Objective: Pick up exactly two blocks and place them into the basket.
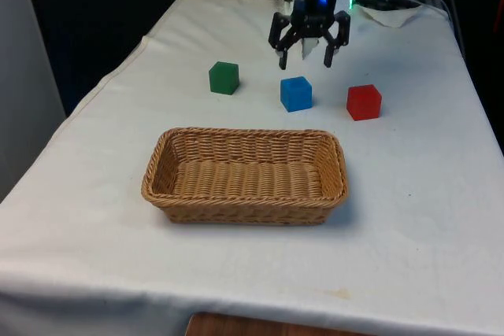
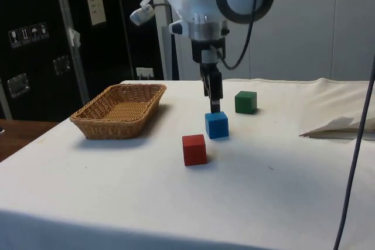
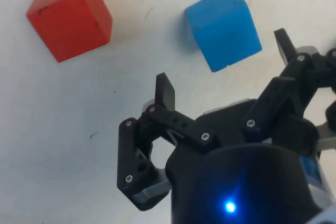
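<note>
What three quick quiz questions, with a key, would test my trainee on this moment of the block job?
1. True or false: the basket already holds a block.
2. Which block lies nearest the gripper: (a) green block, (b) blue block, (c) red block?
3. Fill in: the gripper's fingers are ____ and hold nothing.

Key: 1 false, the basket is empty. 2 b. 3 open.
</note>
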Motion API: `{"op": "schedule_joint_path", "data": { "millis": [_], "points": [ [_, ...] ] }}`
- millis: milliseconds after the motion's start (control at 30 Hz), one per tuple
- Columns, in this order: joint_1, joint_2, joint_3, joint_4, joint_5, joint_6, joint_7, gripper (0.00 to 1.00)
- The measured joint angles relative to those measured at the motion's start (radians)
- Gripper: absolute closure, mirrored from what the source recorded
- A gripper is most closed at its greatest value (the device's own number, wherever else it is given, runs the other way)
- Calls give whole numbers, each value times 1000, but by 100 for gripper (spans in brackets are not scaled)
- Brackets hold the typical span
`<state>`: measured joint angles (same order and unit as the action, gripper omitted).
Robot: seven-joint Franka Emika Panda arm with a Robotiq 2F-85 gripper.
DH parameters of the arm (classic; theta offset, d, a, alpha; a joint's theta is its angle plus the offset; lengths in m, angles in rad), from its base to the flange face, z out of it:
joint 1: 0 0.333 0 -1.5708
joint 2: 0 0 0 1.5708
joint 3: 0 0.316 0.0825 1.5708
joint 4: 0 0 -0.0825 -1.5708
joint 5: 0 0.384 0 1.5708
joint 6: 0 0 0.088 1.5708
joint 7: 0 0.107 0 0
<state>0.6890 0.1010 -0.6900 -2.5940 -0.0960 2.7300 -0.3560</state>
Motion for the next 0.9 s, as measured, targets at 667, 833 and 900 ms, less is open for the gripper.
{"op": "schedule_joint_path", "data": {
  "millis": [667, 833, 900],
  "points": [
    [0, 183, 15, -3, 13, 151, -21, 0],
    [0, 231, 22, -3, 14, 198, -20, 0],
    [-1, 246, 24, -2, 14, 217, -19, 0]
  ]
}}
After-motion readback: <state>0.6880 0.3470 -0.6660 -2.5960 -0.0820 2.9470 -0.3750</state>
